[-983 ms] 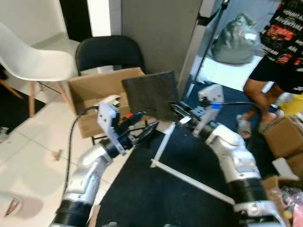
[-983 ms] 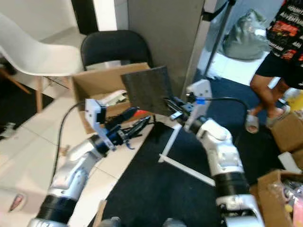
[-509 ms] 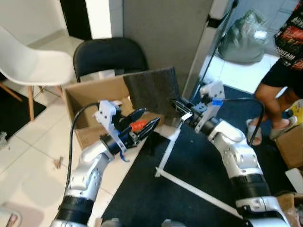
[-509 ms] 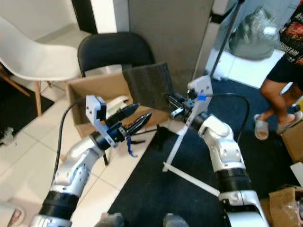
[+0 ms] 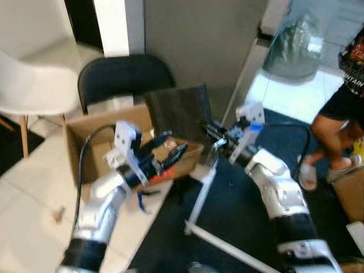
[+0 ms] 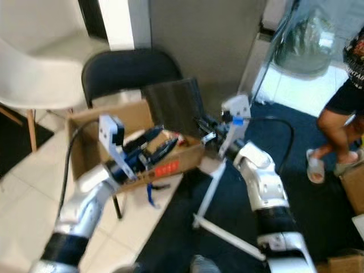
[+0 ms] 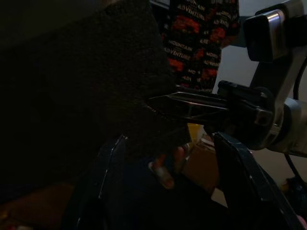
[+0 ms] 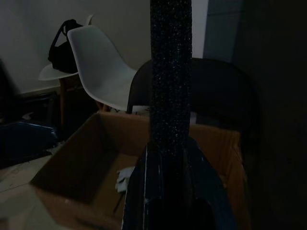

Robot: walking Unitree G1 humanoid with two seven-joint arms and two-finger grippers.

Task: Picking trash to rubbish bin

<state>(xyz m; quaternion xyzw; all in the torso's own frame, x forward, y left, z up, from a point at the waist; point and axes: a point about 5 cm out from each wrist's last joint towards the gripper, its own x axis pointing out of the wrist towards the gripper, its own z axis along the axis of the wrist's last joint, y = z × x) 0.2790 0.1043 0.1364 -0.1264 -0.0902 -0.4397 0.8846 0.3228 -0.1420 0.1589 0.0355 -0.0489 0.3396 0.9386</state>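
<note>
A dark grey carpet-like panel (image 5: 176,111) stands upright over the back corner of an open cardboard box (image 5: 85,148). My right gripper (image 5: 210,132) is shut on the panel's lower right edge. In the right wrist view the panel (image 8: 170,72) shows edge-on between the fingers, with the box (image 8: 96,167) below it. My left gripper (image 5: 177,142) is open over the box's front right rim, just left of the panel. In the left wrist view its fingers (image 7: 112,182) are spread with nothing between them, facing the panel (image 7: 81,86). Some light scraps lie inside the box.
A black chair (image 5: 122,77) stands behind the box and a white chair (image 5: 28,74) at the left. A person (image 5: 347,96) stands at the right, near a grey bag (image 5: 293,48). A white strip (image 5: 196,199) lies on the dark mat beside the box.
The view has shifted and the box now sits closer under both arms. My left gripper has reached forward over the box's front rim. The right gripper still holds the panel.
</note>
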